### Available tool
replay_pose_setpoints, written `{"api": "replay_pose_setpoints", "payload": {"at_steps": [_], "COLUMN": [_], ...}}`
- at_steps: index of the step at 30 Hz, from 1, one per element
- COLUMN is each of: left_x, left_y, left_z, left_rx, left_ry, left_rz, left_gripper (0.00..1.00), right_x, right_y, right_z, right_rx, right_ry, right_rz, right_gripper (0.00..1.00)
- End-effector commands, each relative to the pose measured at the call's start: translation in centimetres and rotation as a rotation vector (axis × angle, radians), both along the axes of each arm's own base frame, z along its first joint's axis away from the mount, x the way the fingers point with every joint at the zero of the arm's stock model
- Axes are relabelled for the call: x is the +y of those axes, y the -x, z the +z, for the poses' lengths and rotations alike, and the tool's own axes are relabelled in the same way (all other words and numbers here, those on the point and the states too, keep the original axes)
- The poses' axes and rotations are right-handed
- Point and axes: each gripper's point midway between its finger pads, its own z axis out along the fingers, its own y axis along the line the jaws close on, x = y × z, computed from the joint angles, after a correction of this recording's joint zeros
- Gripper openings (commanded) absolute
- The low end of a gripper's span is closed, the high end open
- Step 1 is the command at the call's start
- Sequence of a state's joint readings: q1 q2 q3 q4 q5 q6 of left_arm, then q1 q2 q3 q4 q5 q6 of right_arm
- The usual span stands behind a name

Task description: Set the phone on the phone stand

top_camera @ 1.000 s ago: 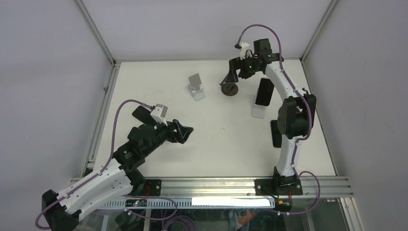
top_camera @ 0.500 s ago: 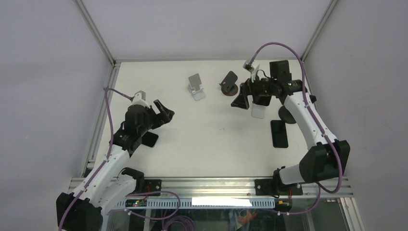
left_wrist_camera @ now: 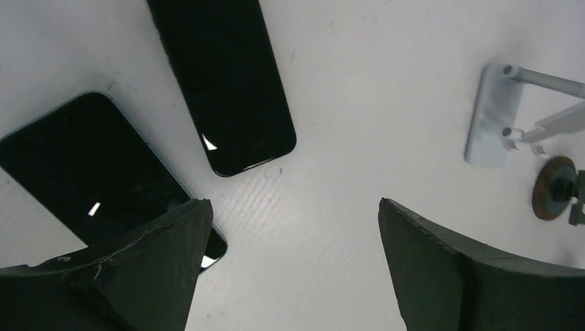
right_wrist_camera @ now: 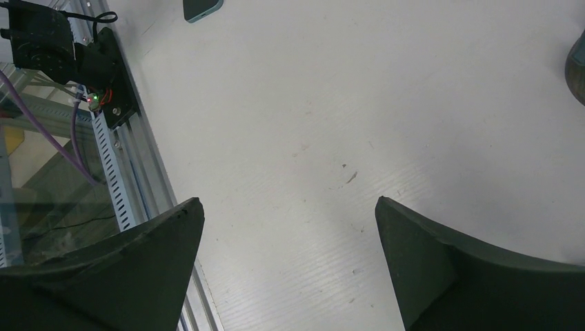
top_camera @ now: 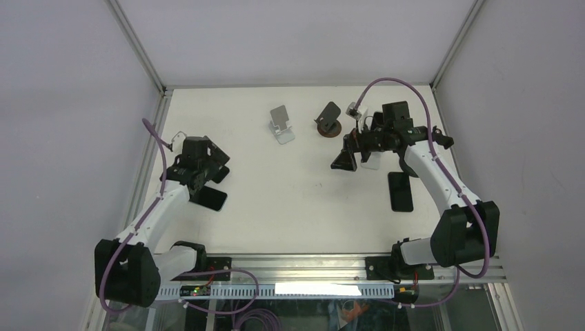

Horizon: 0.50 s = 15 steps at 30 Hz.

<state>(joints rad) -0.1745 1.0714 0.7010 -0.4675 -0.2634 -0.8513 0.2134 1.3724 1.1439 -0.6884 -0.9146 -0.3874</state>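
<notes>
Where the left arm has gone: from mid-table a second ago, back to the left side of the table (top_camera: 303,207), above two phones.
Left gripper (left_wrist_camera: 291,221): fingers spread apart, gripping nothing, hanging over bare table just beside the phones.
Black phone (left_wrist_camera: 221,83): lying flat, ahead of the fingers.
Teal-rimmed phone (left_wrist_camera: 90,172): flat beside the black phone and not touching it, its near corner hidden behind one finger.
Right gripper (right_wrist_camera: 288,214): fingers wide apart, nothing between them; it sits slightly nearer the arm bases than half a second ago.
Third phone (top_camera: 401,191): flat on the right side, where it lay half a second ago.
White stand (top_camera: 279,124): far middle of the table, unmoved, well apart from every phone.
Round dark stand (top_camera: 328,121): just right of the white stand, unmoved.
Second white stand (top_camera: 372,162): partly hidden behind the right gripper, so I cannot tell what it carries.
</notes>
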Motion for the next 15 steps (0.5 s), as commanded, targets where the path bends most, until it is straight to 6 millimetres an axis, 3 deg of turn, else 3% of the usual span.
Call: {"api": "replay_pose_setpoints", "payload": {"at_steps": [1,9,15], "left_x": [3.1,3.8,4.1], "left_y": [-0.8,-3.1,-3.8], "left_z": [0.2,-1.8,-3.0], "left_rx": [0.064,0.216,0.262], "left_ry": [-0.092,-0.156,-0.172], "left_rz": [0.162,0.177,0.178], "left_gripper": [0.94,0.97,0.99], "right_x": [0.8,0.8,0.8], "right_y": [-0.1,-0.2,-0.6], "right_z": [1.2,1.0,0.4], "right_rx": [-0.045,-0.042,-0.005], "right_ry": [-0.046,-0.046,-0.034], "right_rz": [0.038,0.032,0.006], "right_gripper": [0.99,0.99,0.99]}}
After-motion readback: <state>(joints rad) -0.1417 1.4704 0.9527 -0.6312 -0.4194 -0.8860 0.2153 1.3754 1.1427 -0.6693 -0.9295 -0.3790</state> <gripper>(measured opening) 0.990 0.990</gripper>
